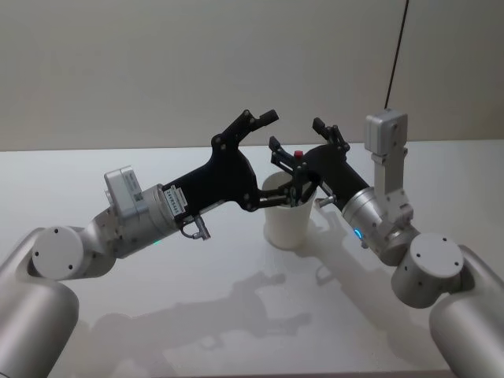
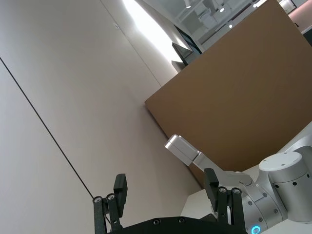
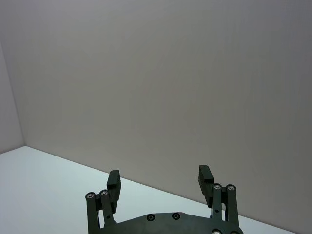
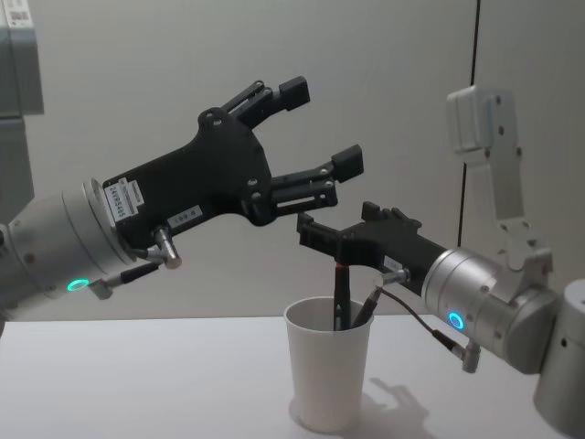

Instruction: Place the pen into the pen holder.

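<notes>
While standing upright in plain white tapered paper cup pen holder (image 4: 329, 375) near middle of white table (image 1: 157, 315), dark pen w/ red top (image 4: 339, 297) leans on cup's rim, red end (image 1: 299, 154) poking above it, touched by neither gripper. Left black gripper (image 4: 313, 130) raised above & just left of cup, tilted up, fingers (image 2: 120, 187) spread wide apart w/ nothing between. Right black gripper (image 1: 302, 138) hovering close over cup from right side, fingers (image 3: 205, 176) likewise parted & empty, pen just beneath it.
</notes>
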{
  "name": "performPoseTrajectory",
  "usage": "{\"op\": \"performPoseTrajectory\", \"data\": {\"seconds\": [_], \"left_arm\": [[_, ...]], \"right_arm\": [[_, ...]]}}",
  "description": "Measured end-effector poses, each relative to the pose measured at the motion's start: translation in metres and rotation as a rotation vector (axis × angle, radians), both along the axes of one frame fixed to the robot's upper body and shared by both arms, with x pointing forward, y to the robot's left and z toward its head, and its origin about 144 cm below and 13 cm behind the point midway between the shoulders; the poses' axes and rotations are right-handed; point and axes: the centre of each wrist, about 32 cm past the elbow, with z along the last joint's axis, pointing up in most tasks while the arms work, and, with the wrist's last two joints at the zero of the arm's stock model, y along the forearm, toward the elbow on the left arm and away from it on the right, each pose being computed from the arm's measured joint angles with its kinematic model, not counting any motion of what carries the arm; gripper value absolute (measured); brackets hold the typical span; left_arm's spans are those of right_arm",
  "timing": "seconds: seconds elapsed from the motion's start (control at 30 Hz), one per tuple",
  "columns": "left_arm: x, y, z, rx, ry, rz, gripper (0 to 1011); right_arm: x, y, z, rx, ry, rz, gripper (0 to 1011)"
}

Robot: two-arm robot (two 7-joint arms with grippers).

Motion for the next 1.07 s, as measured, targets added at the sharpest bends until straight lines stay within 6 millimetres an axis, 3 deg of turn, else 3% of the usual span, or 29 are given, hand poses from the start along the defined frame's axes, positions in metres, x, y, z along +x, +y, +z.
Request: {"op": "performPoseTrajectory", "data": {"seconds": [1.07], "left_arm": [[0.0,0.0,0.0,0.0,0.0,0.0,1000]], "right_arm": [[0.0006,0.0005,-0.0001,0.001,0.004,-0.002,1001]]}}
